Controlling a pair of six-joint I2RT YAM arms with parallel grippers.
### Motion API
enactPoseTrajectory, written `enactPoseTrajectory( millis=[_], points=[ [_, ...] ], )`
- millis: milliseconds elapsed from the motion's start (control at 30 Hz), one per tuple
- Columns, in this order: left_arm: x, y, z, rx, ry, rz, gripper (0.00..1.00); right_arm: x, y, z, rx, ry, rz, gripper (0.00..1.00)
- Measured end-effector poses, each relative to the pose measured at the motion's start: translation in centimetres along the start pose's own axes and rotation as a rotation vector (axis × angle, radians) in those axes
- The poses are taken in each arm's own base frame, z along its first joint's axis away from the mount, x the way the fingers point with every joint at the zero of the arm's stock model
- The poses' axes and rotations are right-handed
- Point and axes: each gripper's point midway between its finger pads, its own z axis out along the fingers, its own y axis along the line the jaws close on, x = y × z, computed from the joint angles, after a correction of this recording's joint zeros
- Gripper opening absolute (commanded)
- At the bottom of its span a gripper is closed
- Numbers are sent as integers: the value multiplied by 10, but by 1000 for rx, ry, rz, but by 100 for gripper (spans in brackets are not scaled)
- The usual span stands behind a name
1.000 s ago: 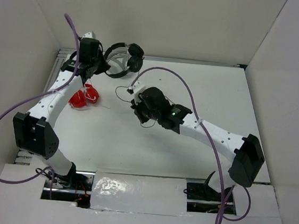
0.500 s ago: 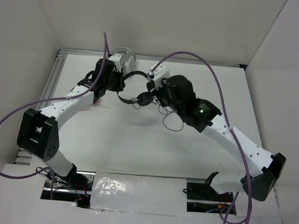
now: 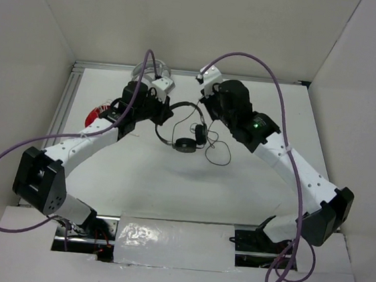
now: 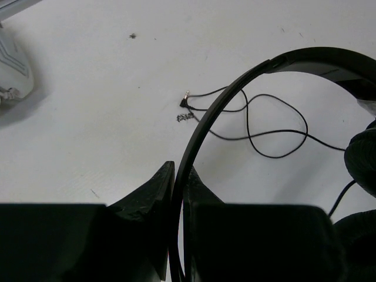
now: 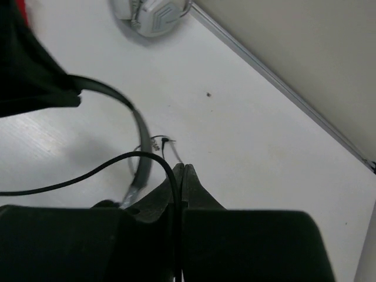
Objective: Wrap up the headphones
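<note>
Left jaws are pinched tight on the thin headband of the small black on-ear headphones point(image 4: 311, 59), and the right jaws are closed on their long thin black cable point(image 5: 88, 173). That leaves the set strung between both arms over the far middle of the white tabletop point(image 3: 169, 193). The plug end trails in loose loops on the surface. Grey-white headphones point(image 5: 153, 10) sit by the back edge, and red headphones point(image 3: 97, 113) lie off to the left, partly behind the arm.
</note>
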Motion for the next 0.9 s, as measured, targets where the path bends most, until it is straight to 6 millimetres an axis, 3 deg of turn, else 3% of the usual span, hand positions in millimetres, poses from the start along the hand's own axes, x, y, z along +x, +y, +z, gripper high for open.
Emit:
enactPoseTrajectory(
  millis=[267,400,633,900],
  points=[
    [15,-16,-5,90,4,115,0,1,-48,7,76,-27,59,0],
    [5,-47,-17,198,-46,209,0,-4,-63,14,80,-43,81,0],
    [-9,-89,-34,317,-129,327,0,11,-54,43,8,-11,108,0],
    [-14,-86,-41,289,-147,334,0,44,-48,58,-62,9,202,0]
  ],
)
